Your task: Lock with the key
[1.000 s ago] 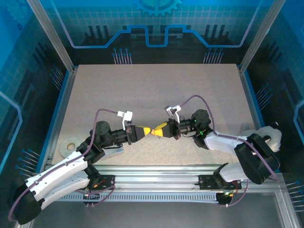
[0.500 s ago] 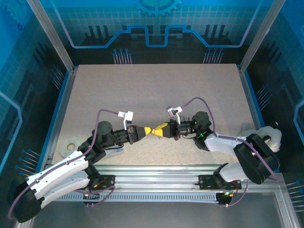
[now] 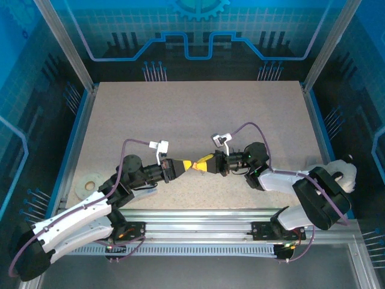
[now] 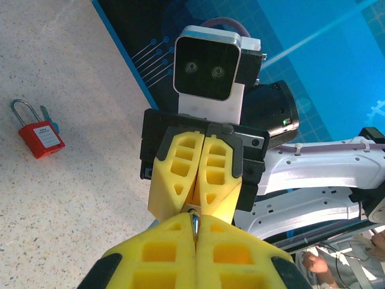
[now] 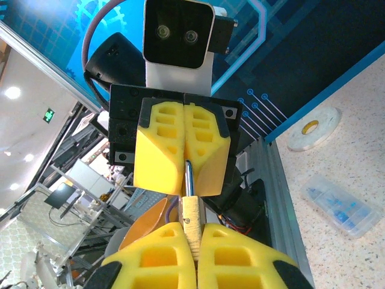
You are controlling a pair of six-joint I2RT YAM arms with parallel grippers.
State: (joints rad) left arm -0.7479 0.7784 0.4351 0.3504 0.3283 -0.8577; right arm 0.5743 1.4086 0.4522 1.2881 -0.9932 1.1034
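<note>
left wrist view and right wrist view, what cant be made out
Left wrist: teal bit by the red padlock, too small to call a key.
Right wrist: silver metal piece in the left gripper and brass block in the right gripper, mostly buried by pads.

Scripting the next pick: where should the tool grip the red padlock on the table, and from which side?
Grip the red padlock by its body, coming straight down from above: it lies flat on the table, so the body's two long edges are free. Stay off the shackle end; the key lies beside it.
</note>
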